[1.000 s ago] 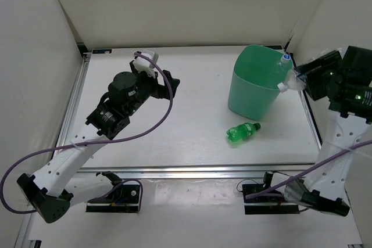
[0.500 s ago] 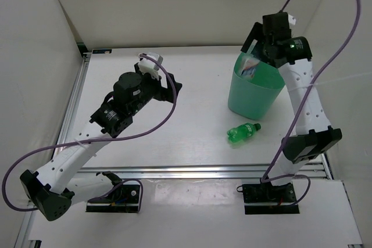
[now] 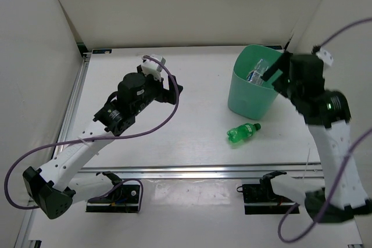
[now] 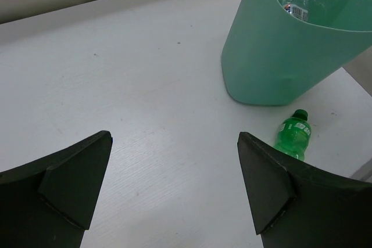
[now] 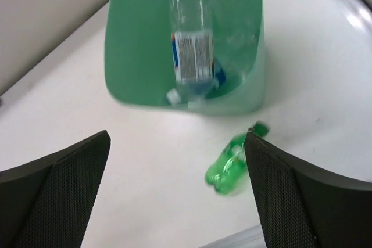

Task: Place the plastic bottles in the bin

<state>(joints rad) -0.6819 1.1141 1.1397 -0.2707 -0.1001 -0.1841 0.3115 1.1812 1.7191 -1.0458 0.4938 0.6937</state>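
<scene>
— One bottle outside?
— Yes: the green bottle (image 3: 243, 133) lies on its side just before the bin (image 3: 247, 100), cap toward it. My right gripper (image 5: 177, 143), wide open and empty, hangs nearer; my left gripper (image 4: 174, 143) gapes empty, well apart.

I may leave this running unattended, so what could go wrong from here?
1. The green bottle lies on its side close to the base of the bin, so it may roll as fingers close on it, or the gripper may nudge the bin.
2. The open right gripper hovers by the bin's rim; a careless swing could tip the tall bin.
3. The clear bottles inside reach near the rim, so the last one might lodge on top.
</scene>
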